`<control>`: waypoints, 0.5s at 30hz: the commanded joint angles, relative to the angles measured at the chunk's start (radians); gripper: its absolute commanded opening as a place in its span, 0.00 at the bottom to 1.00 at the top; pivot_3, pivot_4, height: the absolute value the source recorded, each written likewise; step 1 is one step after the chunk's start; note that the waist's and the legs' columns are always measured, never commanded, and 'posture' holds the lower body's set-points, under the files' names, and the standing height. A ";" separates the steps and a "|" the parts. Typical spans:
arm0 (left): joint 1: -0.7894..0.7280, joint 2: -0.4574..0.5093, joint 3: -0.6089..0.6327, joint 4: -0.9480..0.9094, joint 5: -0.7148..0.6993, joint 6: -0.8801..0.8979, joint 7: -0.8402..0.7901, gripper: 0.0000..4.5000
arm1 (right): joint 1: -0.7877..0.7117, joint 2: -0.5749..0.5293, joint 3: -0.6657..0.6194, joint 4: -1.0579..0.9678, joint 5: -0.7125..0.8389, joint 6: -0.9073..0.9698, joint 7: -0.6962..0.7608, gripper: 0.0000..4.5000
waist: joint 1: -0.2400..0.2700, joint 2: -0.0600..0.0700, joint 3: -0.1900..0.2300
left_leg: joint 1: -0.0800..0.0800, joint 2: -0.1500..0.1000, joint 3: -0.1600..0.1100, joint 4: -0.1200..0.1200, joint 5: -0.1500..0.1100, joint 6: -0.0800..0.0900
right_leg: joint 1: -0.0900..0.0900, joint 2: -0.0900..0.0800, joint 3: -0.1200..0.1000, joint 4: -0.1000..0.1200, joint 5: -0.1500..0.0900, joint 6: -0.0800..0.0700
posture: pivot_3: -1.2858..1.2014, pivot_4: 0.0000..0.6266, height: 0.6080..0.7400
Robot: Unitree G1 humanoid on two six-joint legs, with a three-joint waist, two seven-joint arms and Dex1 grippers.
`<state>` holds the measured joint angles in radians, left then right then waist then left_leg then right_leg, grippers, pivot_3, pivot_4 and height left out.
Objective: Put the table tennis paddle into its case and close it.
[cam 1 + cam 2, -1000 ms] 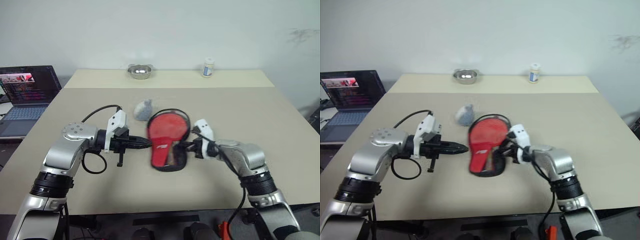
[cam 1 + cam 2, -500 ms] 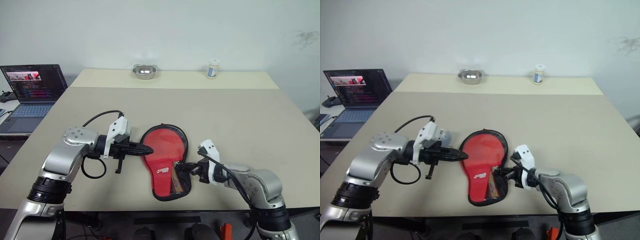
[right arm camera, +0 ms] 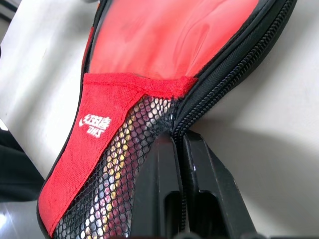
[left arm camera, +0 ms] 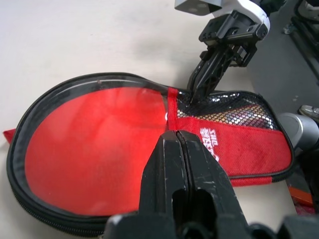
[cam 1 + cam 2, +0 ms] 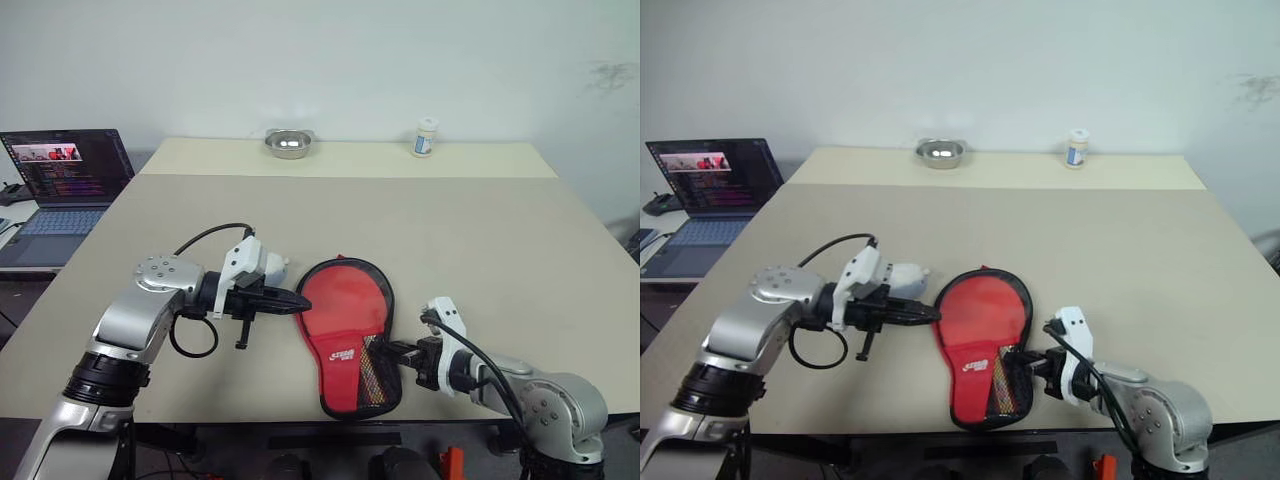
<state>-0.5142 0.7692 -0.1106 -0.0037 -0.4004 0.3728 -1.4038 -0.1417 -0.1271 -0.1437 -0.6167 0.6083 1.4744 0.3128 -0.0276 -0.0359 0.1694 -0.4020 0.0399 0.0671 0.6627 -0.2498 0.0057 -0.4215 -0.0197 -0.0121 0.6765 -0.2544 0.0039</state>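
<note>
Red case [image 5: 348, 328] flat on the surface [image 5: 480, 240] — pinched by the right hand [image 5: 396, 350] at its zipper edge, left hand [image 5: 300, 299] closed beside it.

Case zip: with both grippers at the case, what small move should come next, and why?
Probably the right gripper, shut at the zip line on the mesh side of the case, should draw on along the edge. The left gripper, also shut, rests at the case's other side, seemingly steadying it. Whether the zip pull is actually pinched cannot be told.
</note>
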 commanded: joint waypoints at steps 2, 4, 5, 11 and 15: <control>-0.024 -0.003 0.007 0.001 0.001 -0.025 -0.005 0.00 | 0.011 0.033 -0.016 -0.048 0.028 0.017 -0.022 0.00 | -0.001 0.000 0.000 | 0.000 0.000 0.000 0.000 0.000 0.000 | 0.000 0.000 0.000 0.000 0.000 0.000 | 0.52 0.24 1.00; -0.022 -0.004 0.006 0.003 0.004 -0.030 -0.004 0.00 | 0.017 0.040 -0.011 -0.042 0.024 0.011 -0.031 0.00 | -0.001 0.000 0.000 | 0.000 0.000 0.000 0.000 0.000 0.000 | 0.000 0.000 0.000 0.000 0.000 0.000 | 0.52 0.24 1.00; -0.021 -0.005 0.006 0.004 0.004 -0.031 -0.003 0.00 | 0.018 0.033 -0.003 -0.039 0.017 0.004 -0.036 0.00 | -0.001 0.000 0.000 | 0.000 0.000 0.000 0.000 0.000 0.000 | 0.000 0.000 0.000 0.000 0.000 0.000 | 0.52 0.24 1.00; -0.020 -0.010 0.010 0.012 0.009 -0.041 0.002 0.00 | 0.029 -0.063 0.009 -0.041 0.017 -0.019 -0.005 0.11 | 0.000 0.000 0.000 | 0.000 0.000 0.000 0.000 0.000 0.000 | 0.000 0.000 0.000 -0.001 0.000 -0.001 | 0.52 0.24 1.00; -0.019 -0.013 0.010 0.018 0.009 -0.036 0.014 0.00 | 0.064 -0.246 0.091 -0.095 0.018 -0.086 0.075 0.37 | 0.002 0.000 0.000 | 0.000 -0.001 0.000 -0.001 0.000 0.000 | 0.001 0.000 0.000 -0.003 0.000 -0.001 | 0.52 0.24 1.00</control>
<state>-0.5169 0.7584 -0.1145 0.0196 -0.3912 0.3413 -1.3966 -0.0917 -0.3349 -0.0755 -0.6687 0.6183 1.4123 0.3561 -0.0259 -0.0361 0.1696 -0.4026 0.0389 0.0671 0.6620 -0.2500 0.0056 -0.4204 -0.0201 -0.0124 0.6725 -0.2548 0.0034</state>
